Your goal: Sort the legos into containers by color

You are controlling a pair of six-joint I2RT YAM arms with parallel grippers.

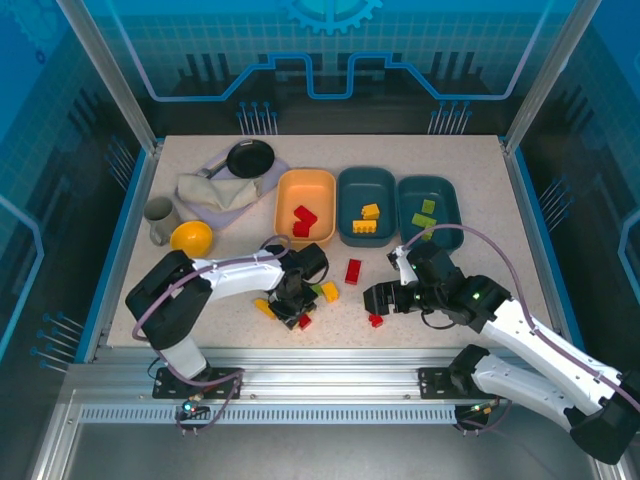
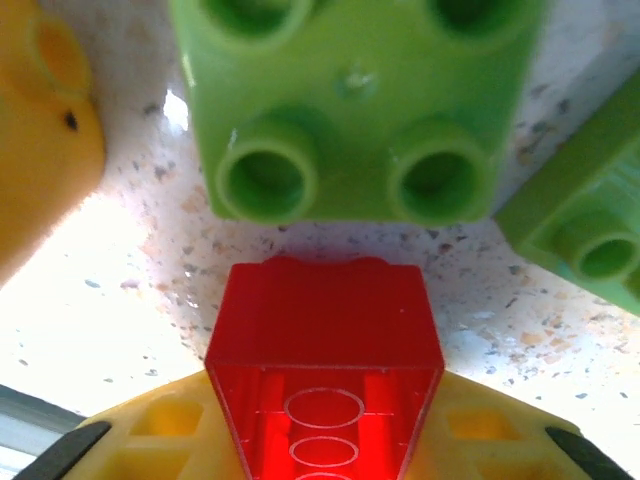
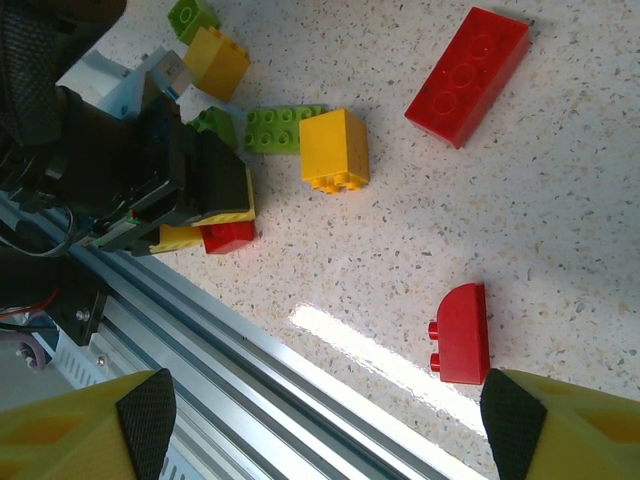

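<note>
A: Left gripper [image 2: 322, 455], state?
B: Shut on a red brick [image 2: 325, 340], which was pinched between the pads. It was seen low by the near edge of the bench [image 1: 480, 160], left of middle.

A: Where was it meant to go?
B: The orange-yellow tray [image 1: 283, 215], where reds were laid. It was seen straight toward the far edge from the held brick, with its long axis near-to-far. The left arm was judged the nearer.

A: Anything in the way?
B: A green brick [image 2: 350, 110] was seen just beyond the fingertips, with a yellow brick [image 2: 40, 130] beside it. A lift was judged needed first, or those could be dragged. A long red brick [image 3: 467, 75] was seen apart, toward the middle.

A: Right gripper [image 3: 325, 415]?
B: Spread wide, nothing gripped. It was placed over a small red rounded brick [image 3: 462, 335] by the near edge, right of middle. Yellows were noted in the middle teal tray [image 1: 345, 205] and greens in the right teal tray [image 1: 452, 205].
</note>
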